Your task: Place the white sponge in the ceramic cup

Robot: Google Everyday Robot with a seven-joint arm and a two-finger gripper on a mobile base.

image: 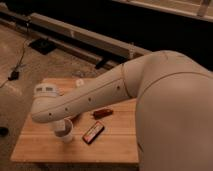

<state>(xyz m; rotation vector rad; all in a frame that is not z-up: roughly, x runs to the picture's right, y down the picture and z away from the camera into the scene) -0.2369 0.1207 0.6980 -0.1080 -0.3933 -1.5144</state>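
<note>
The ceramic cup is small, plain and white, and stands upright near the front left of the wooden table. My arm reaches across the table from the right, with its wrist above the cup. The gripper hangs below the wrist, right over the cup's rim and mostly hidden by the arm. The white sponge is not in view; I cannot tell whether it is held or inside the cup.
A dark flat rectangular bar lies just right of the cup. A reddish-brown packet lies behind it. A tiny white round object sits at the table's far edge. Rails and cables lie on the floor beyond.
</note>
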